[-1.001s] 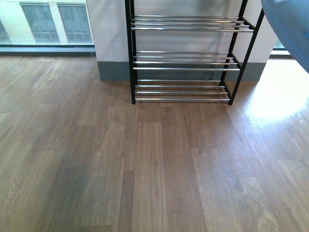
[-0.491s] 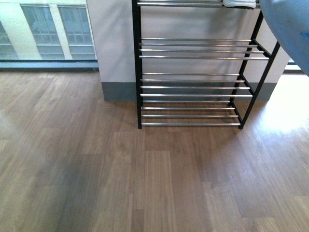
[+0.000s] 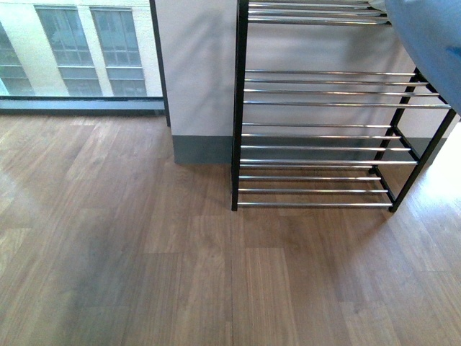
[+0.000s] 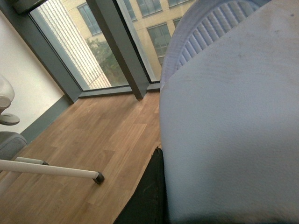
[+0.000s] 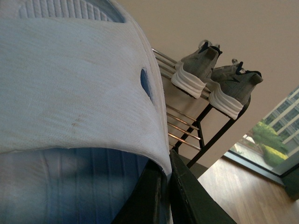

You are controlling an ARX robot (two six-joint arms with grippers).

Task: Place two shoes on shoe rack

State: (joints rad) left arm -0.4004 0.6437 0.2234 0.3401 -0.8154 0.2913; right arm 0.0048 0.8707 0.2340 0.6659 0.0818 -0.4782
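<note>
Two other shoes (image 5: 202, 65) (image 5: 233, 88) on top tier of rack (image 5: 187, 128), side by side, touching, heels toward right wrist camera. Front view: lower tiers of rack (image 3: 317, 148) bare, wood floor (image 3: 144, 274) before it. Placing step not finished; next move likely putting the held shoes on the rack. Held light-blue shoe fills both wrist views; neither gripper visible, both shut.
</note>
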